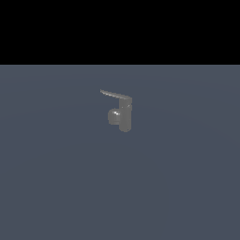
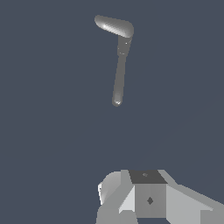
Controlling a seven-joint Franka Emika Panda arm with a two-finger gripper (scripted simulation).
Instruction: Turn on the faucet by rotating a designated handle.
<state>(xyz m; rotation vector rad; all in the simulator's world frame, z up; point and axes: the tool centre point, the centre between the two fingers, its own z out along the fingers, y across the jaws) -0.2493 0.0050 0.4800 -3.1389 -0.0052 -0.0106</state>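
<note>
One handle (image 1: 115,95) juts sideways from faucet (image 1: 124,115) top; my pincer (image 2: 144,197) well short, open or closed I cannot tell. I'd approach handle tip, push sideways.

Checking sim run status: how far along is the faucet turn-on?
Done: nothing visible. In hand: only the approach; the gripper sits apart from the faucet, touching nothing, and whether it is open cannot be told. Left: reach the handle, contact it, rotate it.

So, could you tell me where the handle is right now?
In the exterior view, the handle juts toward that view's left from the top of the faucet, near centre.
</note>
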